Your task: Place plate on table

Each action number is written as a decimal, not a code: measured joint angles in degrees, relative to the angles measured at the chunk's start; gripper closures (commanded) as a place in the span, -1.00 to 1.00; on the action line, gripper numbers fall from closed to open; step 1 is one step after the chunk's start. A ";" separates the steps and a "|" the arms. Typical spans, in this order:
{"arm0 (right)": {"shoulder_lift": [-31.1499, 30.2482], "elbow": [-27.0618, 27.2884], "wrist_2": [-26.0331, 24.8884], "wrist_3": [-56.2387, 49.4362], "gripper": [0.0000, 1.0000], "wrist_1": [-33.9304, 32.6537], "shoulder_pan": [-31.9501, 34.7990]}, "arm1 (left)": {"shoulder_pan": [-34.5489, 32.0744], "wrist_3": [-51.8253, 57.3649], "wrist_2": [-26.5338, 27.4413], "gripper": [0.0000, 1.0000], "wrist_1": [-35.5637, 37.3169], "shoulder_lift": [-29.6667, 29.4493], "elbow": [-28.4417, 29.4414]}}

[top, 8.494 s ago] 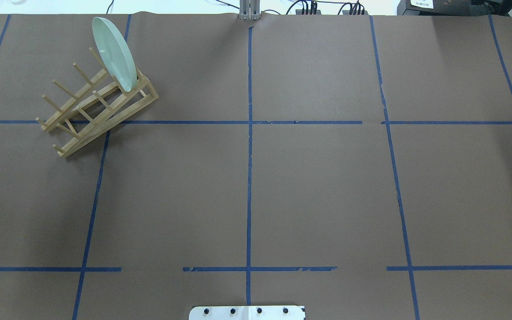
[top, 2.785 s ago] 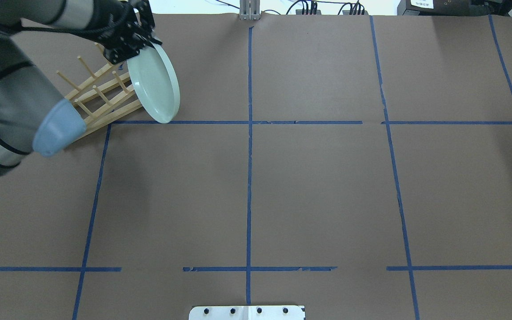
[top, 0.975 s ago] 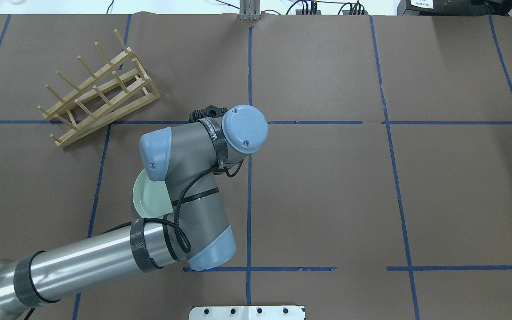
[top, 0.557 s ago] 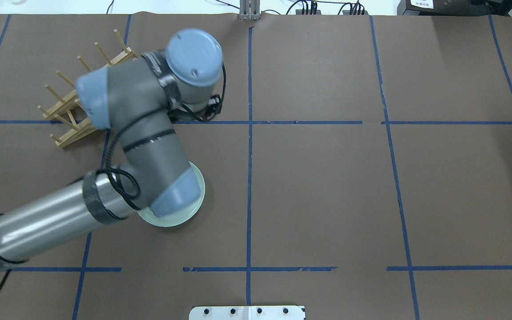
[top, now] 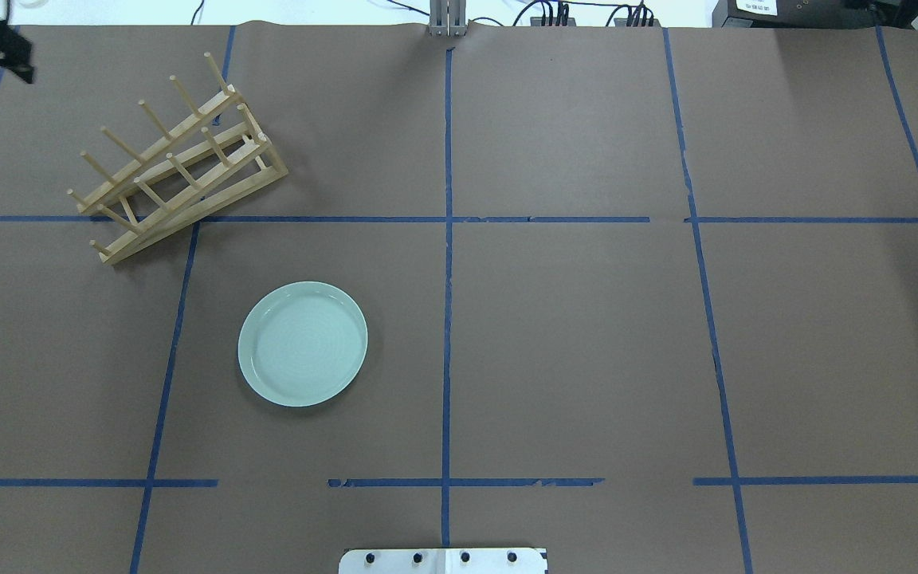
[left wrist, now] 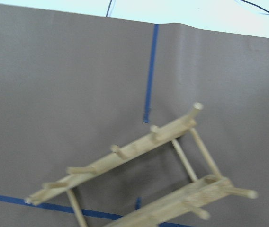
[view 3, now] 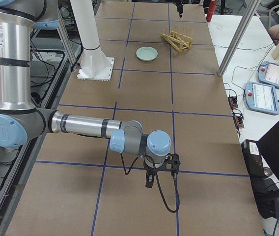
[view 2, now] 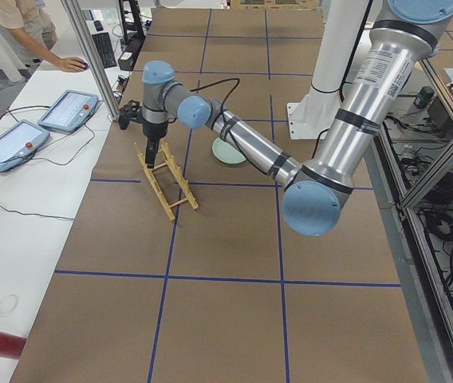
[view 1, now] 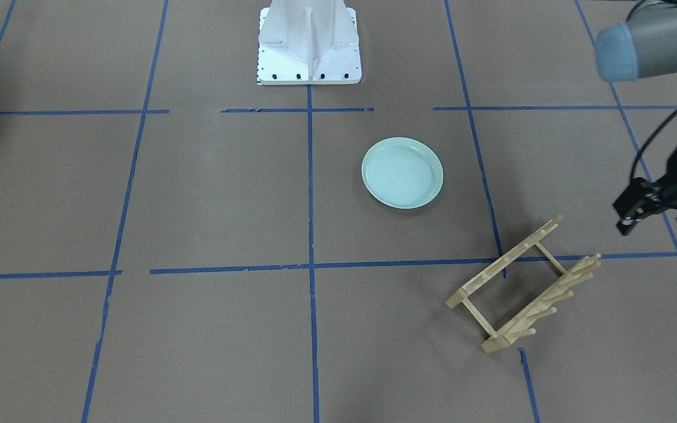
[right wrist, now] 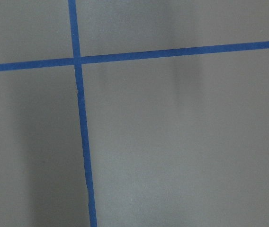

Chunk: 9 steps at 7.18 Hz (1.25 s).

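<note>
We find the mint-green plate (top: 302,344) resting flat on the desk (top: 586,335) near the wooden peg rack (top: 180,159), so the left hand (view 1: 657,223) hangs open beyond that rack; whether the right hand (view 3: 150,182) is open we cannot tell.

plate (top: 302,344): mint-green, round, rim up | flat on table (top: 570,335) | taken out of rack

Brown table (top: 586,335) with a blue tape grid.
A green plate (top: 303,344) lies flat on it, right side up, a wooden rack (top: 176,159) near it, a white robot base (view 1: 308,44) beyond.
</note>
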 measured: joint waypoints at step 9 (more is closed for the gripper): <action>0.00 0.00 0.00 0.00 -1.00 0.00 0.00 | -16.23 24.22 -13.98 -1.00 -3.35 18.82 6.88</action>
